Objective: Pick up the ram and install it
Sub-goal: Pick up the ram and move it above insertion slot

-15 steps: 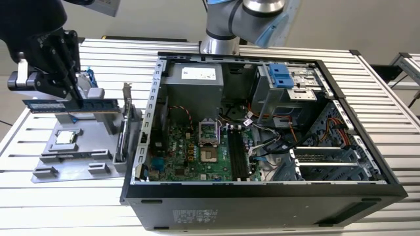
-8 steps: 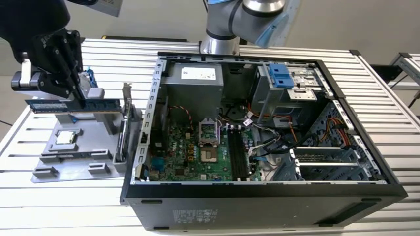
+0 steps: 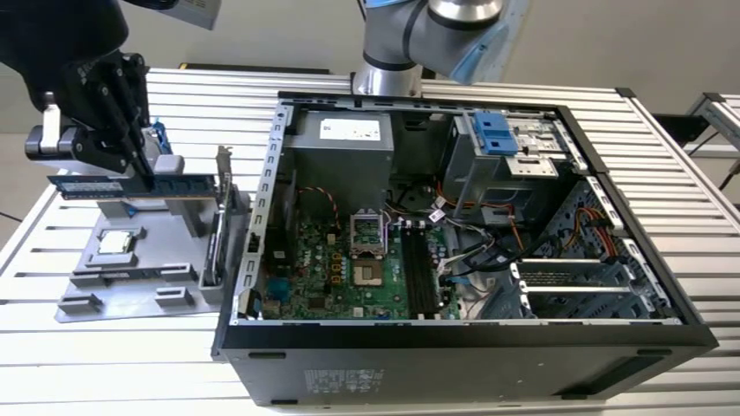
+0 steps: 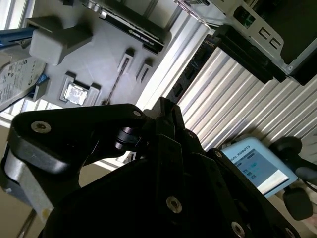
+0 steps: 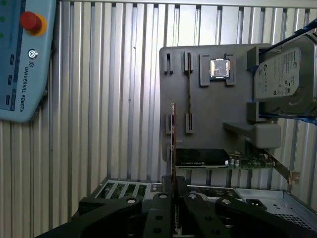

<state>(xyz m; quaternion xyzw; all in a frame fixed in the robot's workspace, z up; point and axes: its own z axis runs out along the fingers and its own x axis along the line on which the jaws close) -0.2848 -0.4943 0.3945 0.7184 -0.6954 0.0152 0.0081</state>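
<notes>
long, thin dark blue ram [image 3: 95,185] clamped level in tool [image 3: 145,176]

**Robot arm and gripper.** Upper centre of the exterior view: the arm [image 3: 399,39], a silver-grey tube and rounded joints with a light-blue cap [image 3: 480,52]. Upper left of that view: the gripper [image 3: 144,169], matt black, built of angular linked bars, with a silver cylinder [image 3: 42,143] at one side. In both wrist views its black links carry round silver screw heads [image 4: 41,127].
</notes>
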